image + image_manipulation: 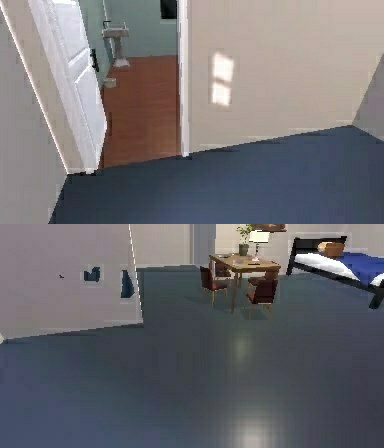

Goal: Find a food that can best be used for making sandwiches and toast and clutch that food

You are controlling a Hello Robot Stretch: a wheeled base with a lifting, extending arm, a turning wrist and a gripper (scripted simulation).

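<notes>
No bread or other food can be made out. In the forward view a white door [72,75] stands ajar on a doorway [140,70] that leads to a room with a brown wooden floor [140,110] and a white pedestal sink [117,40] at its far end. Dark blue carpet [230,185] lies in front of me. In the arm side view a small wooden table [240,266] with dark chairs [262,292] stands far off, and small things on its top are too small to name.
A beige wall [280,70] with a sunlit patch fills the forward view's right. In the arm side view a bed [340,264] with blue bedding stands at the far right, a potted plant [244,236] on the table, and a pale wall [65,279] at the left.
</notes>
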